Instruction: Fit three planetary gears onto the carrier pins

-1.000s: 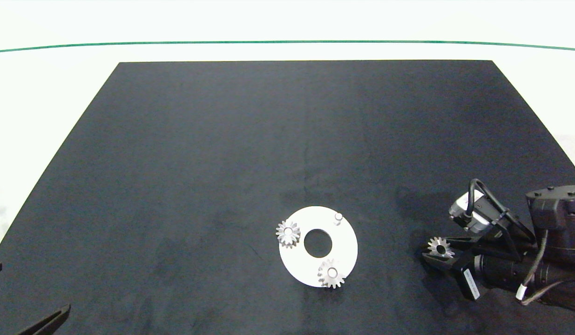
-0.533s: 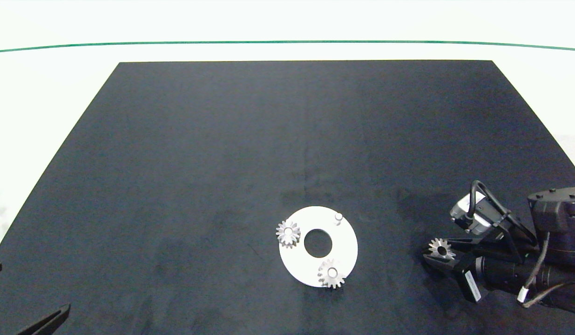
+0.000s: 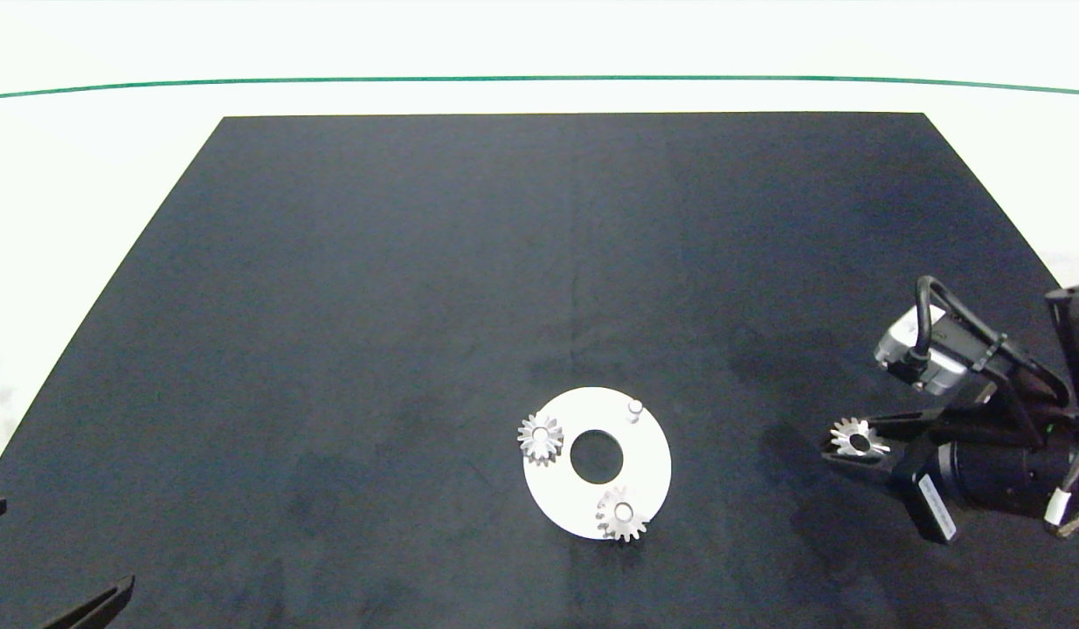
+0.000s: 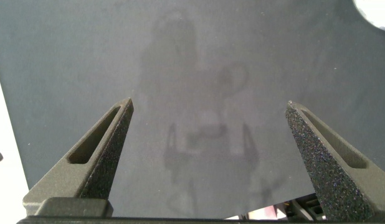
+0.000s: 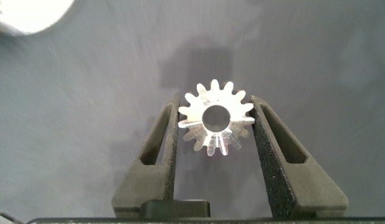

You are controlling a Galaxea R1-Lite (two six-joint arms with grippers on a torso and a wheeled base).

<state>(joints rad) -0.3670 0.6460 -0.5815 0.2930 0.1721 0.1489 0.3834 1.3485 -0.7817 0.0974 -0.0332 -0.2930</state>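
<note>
Right pincer (image 3: pixel 856 444), clamping 1 gear (image 3: pixel 858 436), has risen rightward.

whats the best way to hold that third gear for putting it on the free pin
Grip the third gear across its toothed rim, from two opposite sides, as the right end effector does now. That leaves its centre bore open and facing down to drop over the free pin on the white disc.

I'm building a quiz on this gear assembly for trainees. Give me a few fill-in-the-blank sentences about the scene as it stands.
1. The number of gears already seated on the white disc is ____.
2. The right gripper is shut on a ____.
3. The bare pin carries ____ gear.
4. The left gripper has its fingers ____.

Missing words: two; gear; no; open
</note>
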